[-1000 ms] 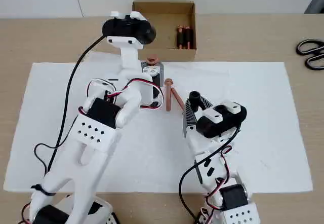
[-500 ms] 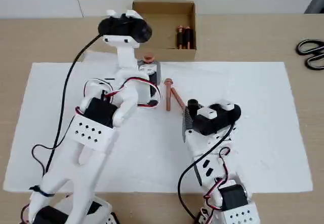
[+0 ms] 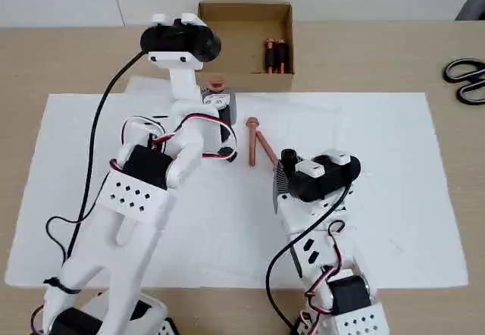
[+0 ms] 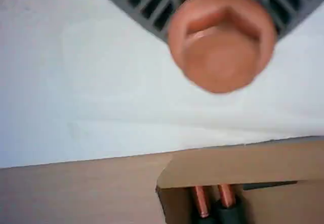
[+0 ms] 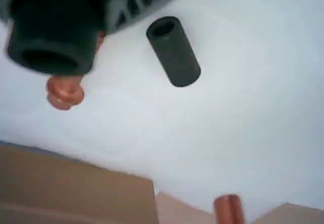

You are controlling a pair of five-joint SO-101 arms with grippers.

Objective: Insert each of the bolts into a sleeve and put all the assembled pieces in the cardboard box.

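Table (image 3: 45, 54): white sheet (image 3: 379, 198) over wood.
Left gripper (image 3: 217, 95): clamped on a copper bolt (image 4: 221, 41), near the cardboard box (image 3: 244, 6) (two assemblies (image 3: 274, 54) inside).
Right gripper (image 3: 286, 167): holding a black sleeve (image 5: 50, 36).
Risk: misaligned tips could jam or drop the bolt.

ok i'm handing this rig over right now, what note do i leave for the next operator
Left gripper: shut on a bolt, held just short of the cardboard box.
Right gripper: shut on a black sleeve, over the white sheet.
Loose: two bolts lie on the sheet between the arms; a second sleeve lies near the right gripper.
Done: two assembled pieces are in the box.
To do: sleeve the held bolt and both loose ones, then box them.
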